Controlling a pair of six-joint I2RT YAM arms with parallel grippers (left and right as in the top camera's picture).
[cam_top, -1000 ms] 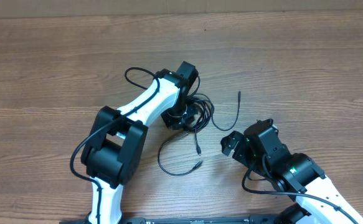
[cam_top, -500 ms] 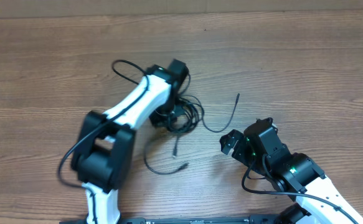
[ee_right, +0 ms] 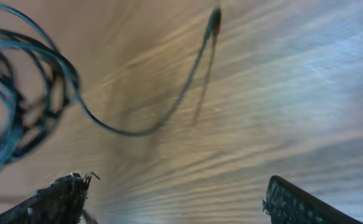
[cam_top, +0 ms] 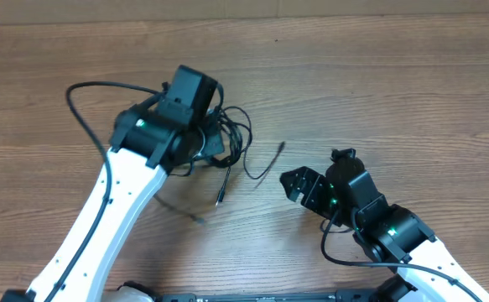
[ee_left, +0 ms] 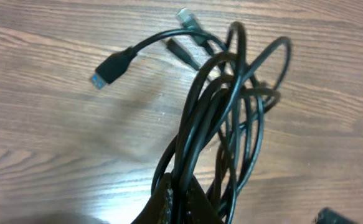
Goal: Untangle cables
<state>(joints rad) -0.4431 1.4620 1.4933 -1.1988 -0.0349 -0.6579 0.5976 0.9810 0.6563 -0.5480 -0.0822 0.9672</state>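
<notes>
Cables (ee_left: 231,118), one tangled bundle: gripped in clenched left claw (ee_left: 178,200), seemingly raised off bench (cam_top: 412,75) to loosen loops; right claw (ee_right: 175,185) released, empty, facing trailing strand (ee_right: 169,118), presumably its next pickup.

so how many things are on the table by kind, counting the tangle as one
cable bundle: 1
total: 1
</notes>
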